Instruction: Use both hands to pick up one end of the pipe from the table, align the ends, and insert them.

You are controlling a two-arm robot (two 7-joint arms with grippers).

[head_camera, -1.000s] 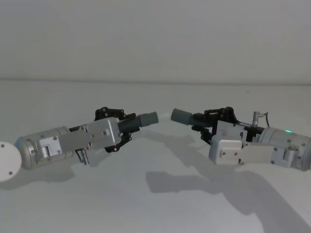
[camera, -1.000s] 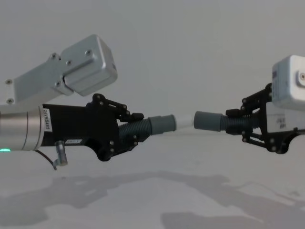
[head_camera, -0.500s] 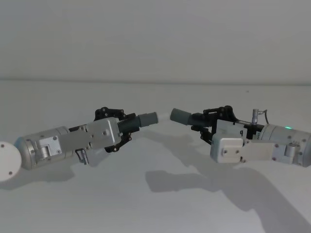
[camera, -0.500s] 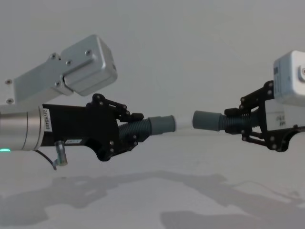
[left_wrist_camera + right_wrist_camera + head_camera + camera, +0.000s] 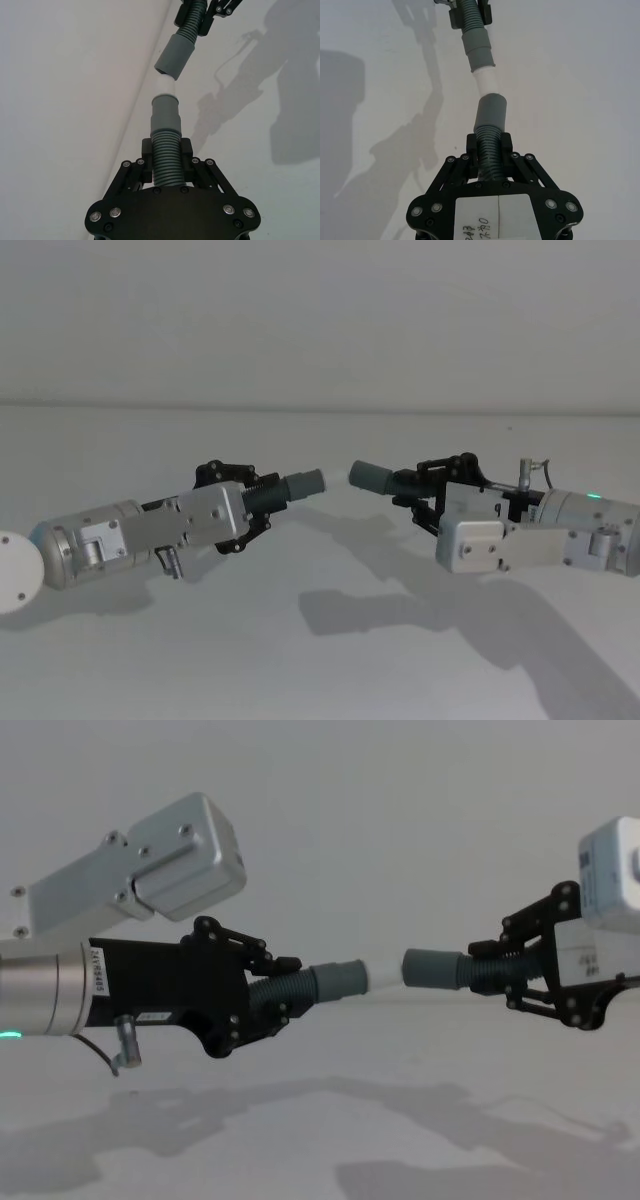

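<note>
Chest view: above the tabletop [image 5: 320,1140], the left pincer [image 5: 285,989], at 9 o'clock, and right pincer [image 5: 497,975], at 3 o'clock, clamp the left hose [image 5: 318,984] and right hose [image 5: 472,970]. The right cuff [image 5: 432,968] has edged closer, nearly meeting the white tip [image 5: 382,976].

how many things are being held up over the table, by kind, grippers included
hose pieces: 2 (left hose piece, right hose piece)
grippers: 2 (left gripper, right gripper), each shut on its own piece
white tip sticking out of the left hose piece: 1
total: 5
</note>
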